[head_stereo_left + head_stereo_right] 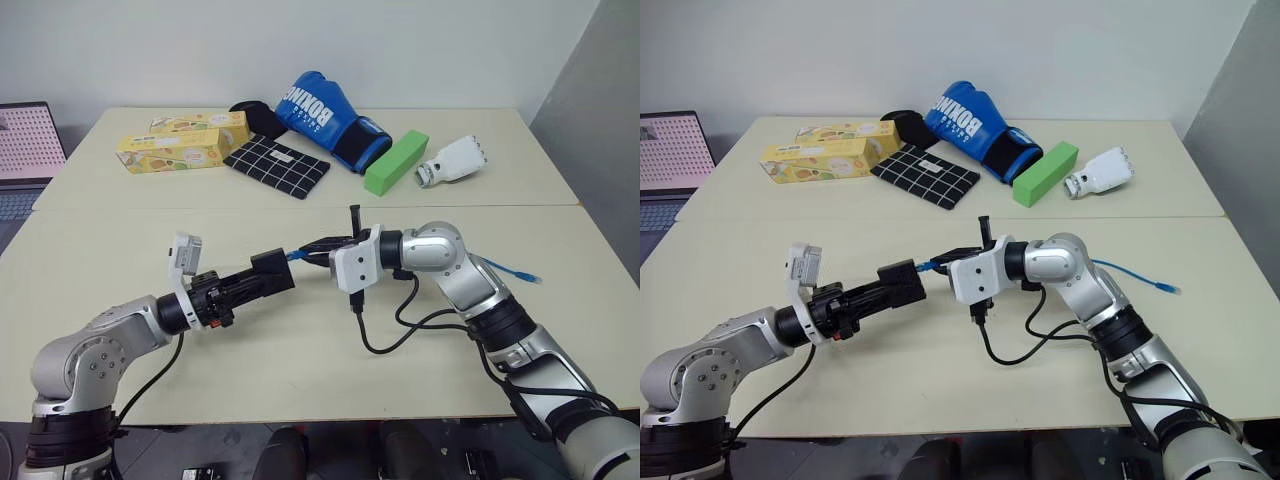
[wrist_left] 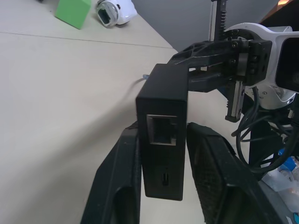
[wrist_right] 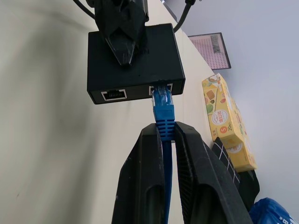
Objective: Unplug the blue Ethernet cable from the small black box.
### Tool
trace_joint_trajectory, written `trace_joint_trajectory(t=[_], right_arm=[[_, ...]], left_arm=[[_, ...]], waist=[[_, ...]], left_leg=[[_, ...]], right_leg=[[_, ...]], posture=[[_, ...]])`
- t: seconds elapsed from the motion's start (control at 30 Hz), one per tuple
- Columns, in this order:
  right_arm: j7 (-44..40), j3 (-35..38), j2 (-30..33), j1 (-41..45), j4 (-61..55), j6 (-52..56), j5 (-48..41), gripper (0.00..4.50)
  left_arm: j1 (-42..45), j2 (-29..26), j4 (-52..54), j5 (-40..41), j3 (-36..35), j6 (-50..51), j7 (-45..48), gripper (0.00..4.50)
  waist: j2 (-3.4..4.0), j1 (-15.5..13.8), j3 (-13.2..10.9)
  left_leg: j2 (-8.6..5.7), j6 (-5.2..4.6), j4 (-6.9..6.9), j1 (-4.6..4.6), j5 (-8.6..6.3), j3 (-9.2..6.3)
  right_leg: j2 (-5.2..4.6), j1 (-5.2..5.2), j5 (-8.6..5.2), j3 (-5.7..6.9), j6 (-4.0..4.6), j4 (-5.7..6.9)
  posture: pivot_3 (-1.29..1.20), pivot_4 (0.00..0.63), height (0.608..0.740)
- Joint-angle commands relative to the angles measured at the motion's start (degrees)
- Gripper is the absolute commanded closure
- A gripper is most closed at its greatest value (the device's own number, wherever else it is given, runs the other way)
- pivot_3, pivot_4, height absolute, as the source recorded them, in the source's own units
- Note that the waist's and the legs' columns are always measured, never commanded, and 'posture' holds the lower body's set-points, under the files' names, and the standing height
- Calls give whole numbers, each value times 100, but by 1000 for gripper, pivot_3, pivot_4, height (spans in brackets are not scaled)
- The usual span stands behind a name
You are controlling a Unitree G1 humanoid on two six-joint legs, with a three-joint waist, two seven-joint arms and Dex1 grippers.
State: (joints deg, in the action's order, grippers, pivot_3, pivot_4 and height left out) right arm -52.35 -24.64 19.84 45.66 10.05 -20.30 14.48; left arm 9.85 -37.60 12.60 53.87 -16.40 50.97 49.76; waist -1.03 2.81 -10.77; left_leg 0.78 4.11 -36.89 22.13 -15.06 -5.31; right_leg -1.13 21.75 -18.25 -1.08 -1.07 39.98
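You have the box [image 1: 272,271] held up off the table [image 1: 120,250], between the two arms, in front of the robot. The left gripper [image 2: 163,163] is clenched on it, one black finger on each broad flank, as the left wrist view shows plainly. The box is a matte black block, longer than it is thick, with its long axis running roughly across the left gripper's own line, its shorter depth pointing toward the right gripper [image 3: 164,135]. You can see a port in the side that faces the left wrist, with a small slot near it; in the right wrist view the opposite face carries two ports side by side. The cable [image 3: 163,112] sits in one of those two ports, its clear plug still inside, so it is not yet unplugged. The right gripper is closed on the cable's ribbed blue boot just behind the plug, the fingers pinching it from both sides. From there the cable runs straight back between the fingers. It is thin and light blue; its other end [image 1: 527,275] lies on the table beyond the right arm, well apart from the box. At the far side of the table you have a boxing glove [image 1: 325,115], a green block [image 1: 395,162], a checked cloth [image 1: 277,165] and two yellow cartons [image 1: 180,142].
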Motion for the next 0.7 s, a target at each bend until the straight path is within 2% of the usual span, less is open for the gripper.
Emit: trace_joint_trajectory(t=[0.03,0.2,0.27,0.3,0.47,0.53,0.63,0.67,0.7], right_arm=[[48,-7,-39,12,-277,-160,-105,4410],[75,-69,17,-30,-300,-295,-18,4411],[-31,-67,69,-64,-363,-293,-128,3705],[-117,-69,114,-85,-407,-277,-193,3595],[-627,59,460,-247,-811,78,-722,2442],[-855,209,601,-356,-1060,619,-1156,1844],[-1065,566,722,-599,-1610,2219,-2133,1126],[-1108,674,765,-680,-1811,2819,-2476,903],[-1115,802,809,-775,-2016,3532,-2885,880]], left_arm=[[18,16,21,-41,-16,-120,-26,3711],[-12,-10,23,-24,-17,-116,-5,3713],[-21,-58,40,-59,28,-135,80,3713],[-19,-87,44,-86,57,-146,132,3713],[72,-187,-13,-318,261,-299,435,3713],[112,-200,-29,-517,436,-533,650,3713],[148,-274,-51,-902,847,-1000,1182,3713],[169,-291,-69,-1015,967,-1152,1345,3713],[206,-278,-90,-1115,1056,-1349,1501,3713]], waist=[[0,-1,0],[0,-2,0],[0,-2,0],[0,-1,0],[0,-20,0],[0,-42,0],[0,-87,0],[0,-96,0],[0,-98,0]], left_leg=[[0,0,0,0,0,0],[-1,0,0,0,0,0],[-1,0,0,0,0,0],[-1,0,0,0,0,1],[-1,0,0,0,0,-1],[-2,-1,-1,0,0,-1],[-1,-1,-1,0,0,-4],[-1,-1,0,0,0,-3],[-1,-1,-1,0,0,-4]], right_leg=[[0,0,0,0,0,0],[0,0,0,0,0,0],[0,0,0,0,0,0],[0,0,0,0,0,0],[-1,-2,0,1,0,-1],[-2,-3,0,1,0,-1],[-2,-5,0,4,0,-3],[-2,-4,0,2,0,-3],[-2,-6,0,3,0,-4]], posture=[[0,150,740],[0,150,740],[0,150,740],[0,150,740],[0,150,740],[0,150,740],[0,150,740],[0,150,740],[0,150,740]])
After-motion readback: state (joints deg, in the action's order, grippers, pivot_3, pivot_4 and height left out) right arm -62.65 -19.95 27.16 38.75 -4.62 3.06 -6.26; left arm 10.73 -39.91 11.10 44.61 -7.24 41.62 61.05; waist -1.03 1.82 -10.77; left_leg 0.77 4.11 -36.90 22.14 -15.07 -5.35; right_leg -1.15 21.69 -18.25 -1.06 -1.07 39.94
